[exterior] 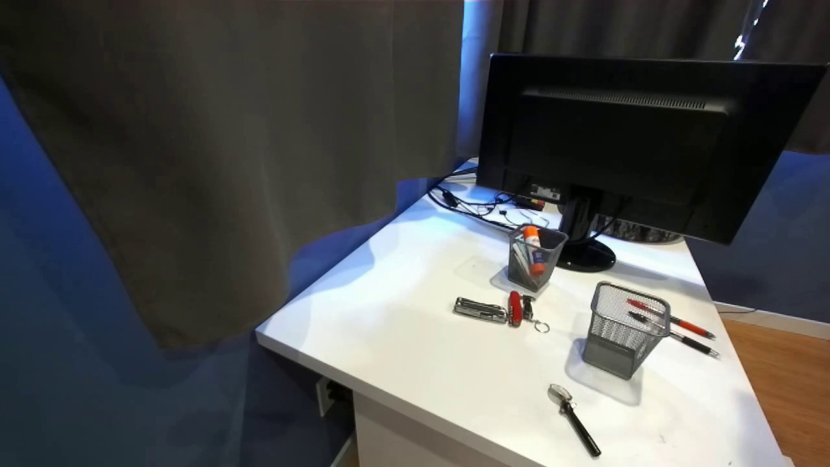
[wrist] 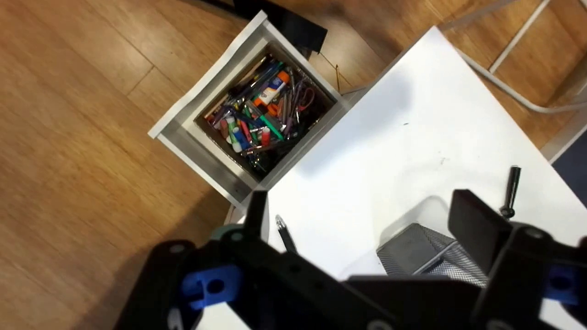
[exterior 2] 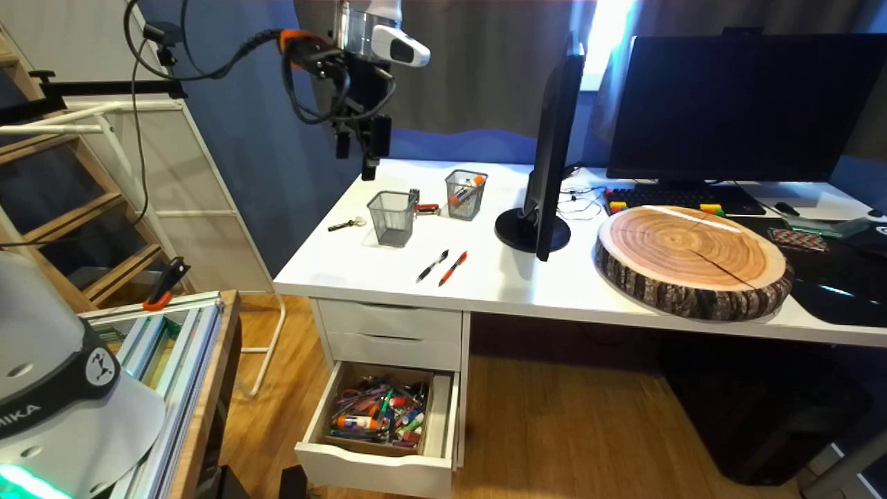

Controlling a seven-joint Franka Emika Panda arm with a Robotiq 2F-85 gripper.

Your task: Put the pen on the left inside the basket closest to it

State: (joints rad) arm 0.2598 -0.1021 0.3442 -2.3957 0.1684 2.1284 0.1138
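On the desk (exterior 2: pixel 360 269), the red pen (exterior 2: pixel 453 269) is lying near the basket (exterior 2: pixel 392 232); the hand (wrist: pixel 360 199) is hovering higher, spread apart. Pickup is likely pending, requiring pen-aligned lowering.

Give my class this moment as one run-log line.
black hand: open, empty | thin red pen: on white desk, outside square grey wire-mesh basket | placement: pending

There are two loose pens (exterior 2: pixel 453 269), two mesh baskets (exterior 2: pixel 392 220) and two monitors (exterior 2: pixel 741 111).
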